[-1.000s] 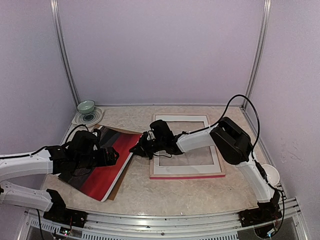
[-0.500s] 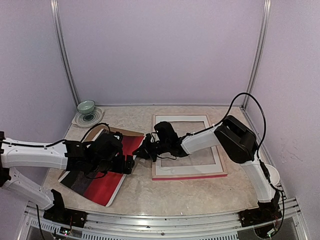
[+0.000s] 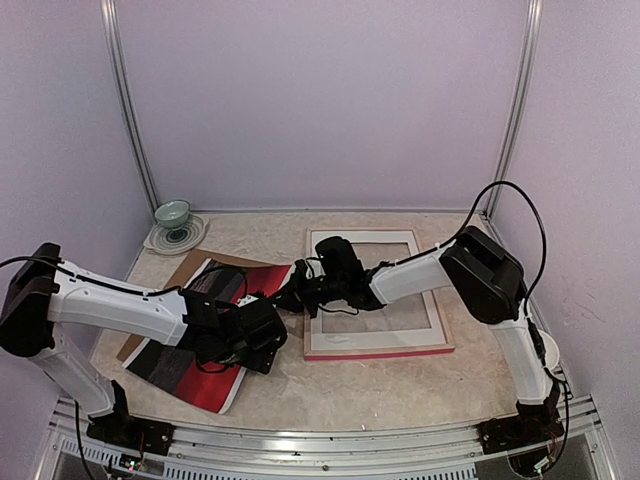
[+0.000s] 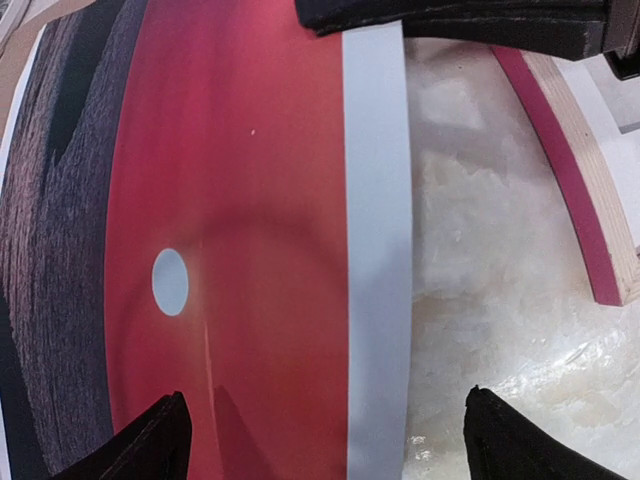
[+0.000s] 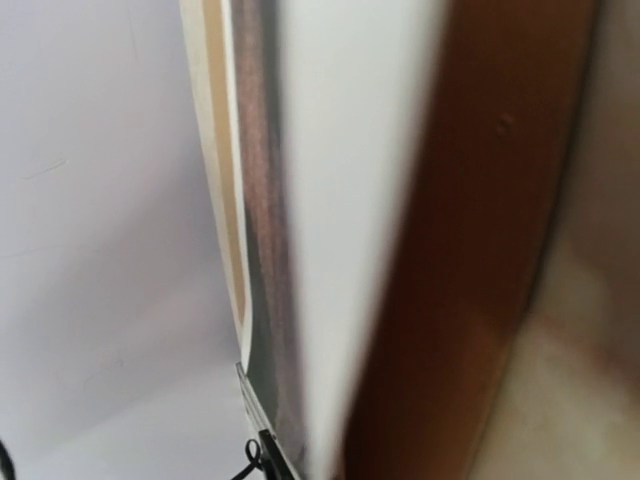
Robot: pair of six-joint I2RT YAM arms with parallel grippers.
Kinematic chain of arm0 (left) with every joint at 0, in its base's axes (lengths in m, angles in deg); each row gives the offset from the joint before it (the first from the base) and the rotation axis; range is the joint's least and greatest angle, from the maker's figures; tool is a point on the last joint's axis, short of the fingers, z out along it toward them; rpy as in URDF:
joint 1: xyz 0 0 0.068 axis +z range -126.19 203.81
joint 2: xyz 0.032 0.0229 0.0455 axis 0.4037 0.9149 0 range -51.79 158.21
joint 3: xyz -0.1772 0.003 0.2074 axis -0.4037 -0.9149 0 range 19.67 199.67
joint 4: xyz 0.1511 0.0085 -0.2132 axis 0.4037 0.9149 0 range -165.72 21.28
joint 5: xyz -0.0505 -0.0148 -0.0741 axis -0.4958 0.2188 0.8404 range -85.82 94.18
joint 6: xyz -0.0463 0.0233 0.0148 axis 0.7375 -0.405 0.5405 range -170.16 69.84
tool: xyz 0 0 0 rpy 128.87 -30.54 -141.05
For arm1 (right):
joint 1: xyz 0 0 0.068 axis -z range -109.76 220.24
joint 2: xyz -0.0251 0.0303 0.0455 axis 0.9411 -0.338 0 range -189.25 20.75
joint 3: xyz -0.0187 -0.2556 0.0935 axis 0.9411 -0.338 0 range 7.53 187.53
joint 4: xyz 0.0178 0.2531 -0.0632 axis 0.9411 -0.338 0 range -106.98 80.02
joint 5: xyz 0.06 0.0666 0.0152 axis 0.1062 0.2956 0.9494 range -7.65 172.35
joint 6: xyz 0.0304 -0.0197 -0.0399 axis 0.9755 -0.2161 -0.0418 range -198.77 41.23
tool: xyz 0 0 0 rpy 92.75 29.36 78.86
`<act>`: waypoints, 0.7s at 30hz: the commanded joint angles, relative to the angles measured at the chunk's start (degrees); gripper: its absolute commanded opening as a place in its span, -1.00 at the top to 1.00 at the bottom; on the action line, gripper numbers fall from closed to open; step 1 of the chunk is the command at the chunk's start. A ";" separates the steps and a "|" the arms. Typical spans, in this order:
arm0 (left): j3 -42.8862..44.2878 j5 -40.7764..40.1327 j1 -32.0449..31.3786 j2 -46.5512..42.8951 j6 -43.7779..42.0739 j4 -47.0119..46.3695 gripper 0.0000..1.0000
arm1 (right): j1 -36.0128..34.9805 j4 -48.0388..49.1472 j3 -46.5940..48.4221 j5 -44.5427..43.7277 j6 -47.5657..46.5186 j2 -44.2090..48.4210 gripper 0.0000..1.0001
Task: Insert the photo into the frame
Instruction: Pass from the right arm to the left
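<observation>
Left fingers (image 4: 150,450) spread above the photo (image 4: 250,250) — right fingers (image 3: 297,297) pinch its far corner.
It lies on a brown backing board (image 3: 185,268) on the desk (image 3: 330,390), just beside the frame (image 3: 375,353) with its white mat (image 3: 375,340); a bowl (image 3: 172,212) sits back-left.

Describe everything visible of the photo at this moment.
The photo is a large glossy print: red sky, small white sun, dark water, white border. It lies left of the frame, partly on a brown board. Its far right corner appears pinched by the shut right gripper. The open left gripper hovers over its bordered edge.
</observation>
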 commanded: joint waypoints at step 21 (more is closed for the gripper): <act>11.57 -10.45 -3.70 10.73 3.27 11.28 -0.03 | 0.98 0.16 -2.46 1.11 -2.06 3.75 1.00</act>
